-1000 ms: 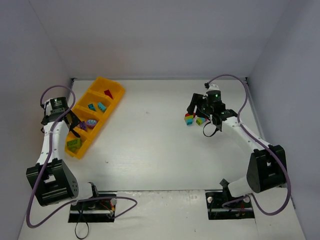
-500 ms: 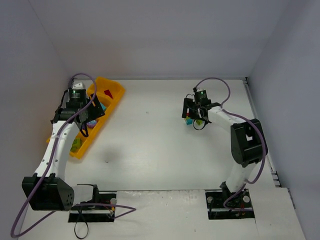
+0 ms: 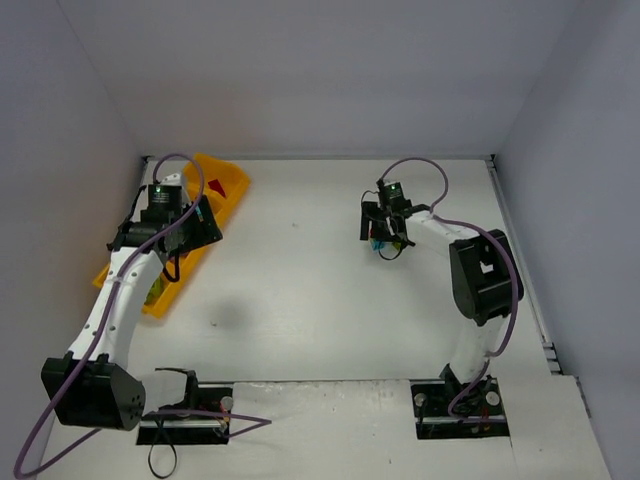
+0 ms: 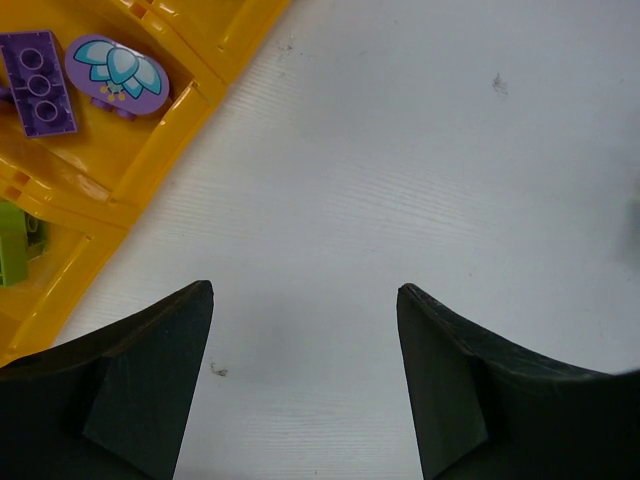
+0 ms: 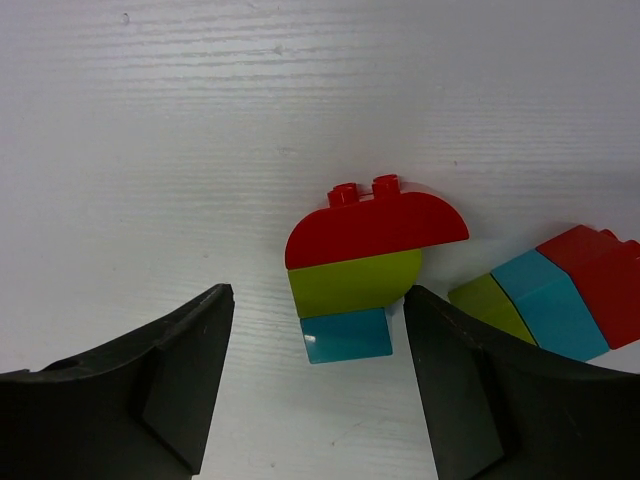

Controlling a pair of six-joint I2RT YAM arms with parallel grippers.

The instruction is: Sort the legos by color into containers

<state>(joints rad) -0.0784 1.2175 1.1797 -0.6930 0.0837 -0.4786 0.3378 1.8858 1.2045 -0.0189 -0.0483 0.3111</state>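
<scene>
The orange-yellow tray (image 3: pixel 236 192) lies slanted at the far left. In the left wrist view its compartments (image 4: pixel 150 140) hold a purple brick (image 4: pixel 40 70), a purple round piece with a teal flower (image 4: pixel 118 72) and a lime brick (image 4: pixel 12 245). A red brick (image 3: pixel 217 185) lies in the far compartment. My left gripper (image 4: pixel 305 300) is open and empty over bare table just right of the tray, as the top view (image 3: pixel 203 232) also shows. My right gripper (image 5: pixel 318 295) is open, its fingers on either side of a red-lime-teal stack (image 5: pixel 365 270) on the table. A lime-teal-red stack (image 5: pixel 550 295) lies just to the right.
The white table (image 3: pixel 320 290) is walled at the back and both sides. The right arm (image 3: pixel 480 270) is folded along the right side, its cable looping above the gripper. In the top view the right gripper (image 3: pixel 378 238) hides most of both stacks.
The left gripper has swung from the tray's left side up and across to its right edge. The right gripper has moved left and over the two stacks.
</scene>
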